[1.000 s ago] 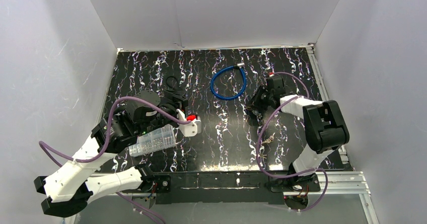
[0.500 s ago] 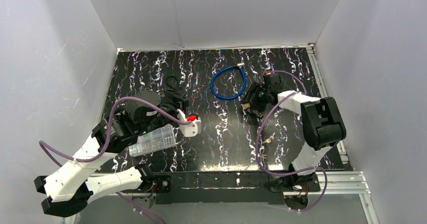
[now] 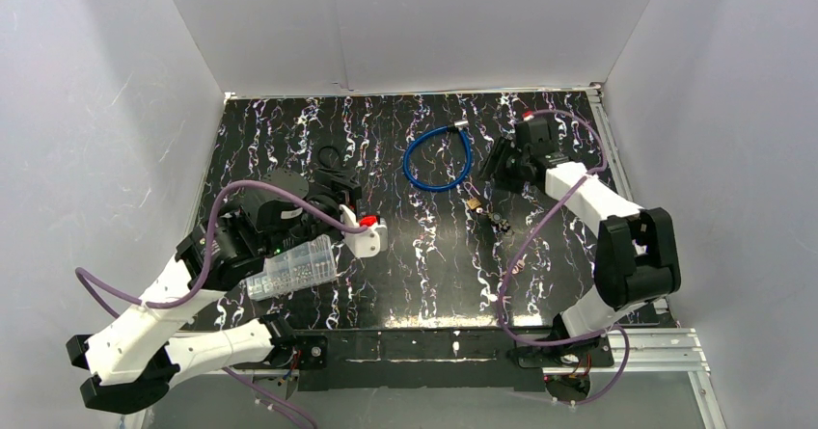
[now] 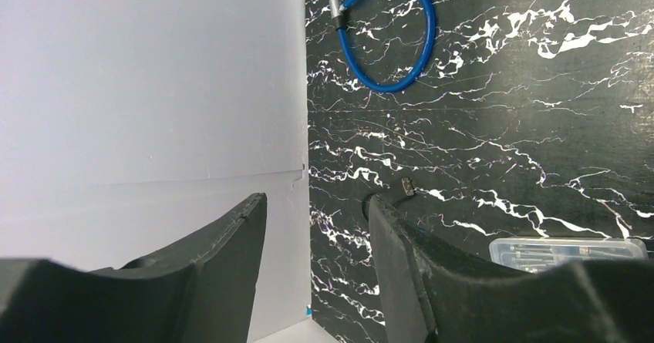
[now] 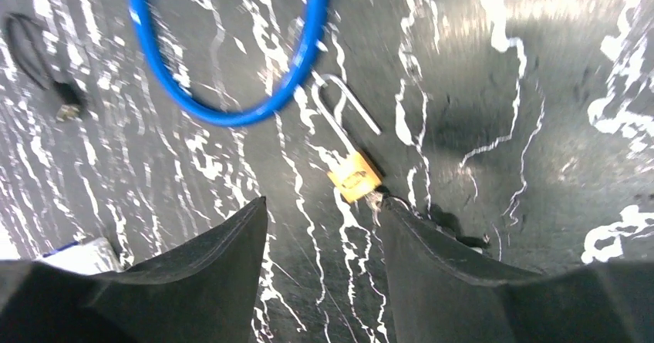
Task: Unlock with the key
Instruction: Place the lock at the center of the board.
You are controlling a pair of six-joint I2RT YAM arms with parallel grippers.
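Padlock (image 5: 355,175), key (image 5: 383,198) seemingly at its base, loose on bench (image 5: 540,65); right hand (image 5: 320,204) open above; left hand (image 4: 316,204) parted, empty; we fear the unbraced lock sliding when turned

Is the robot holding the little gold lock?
No, the gold lock lies loose on the table, and the right gripper above it is open and empty.
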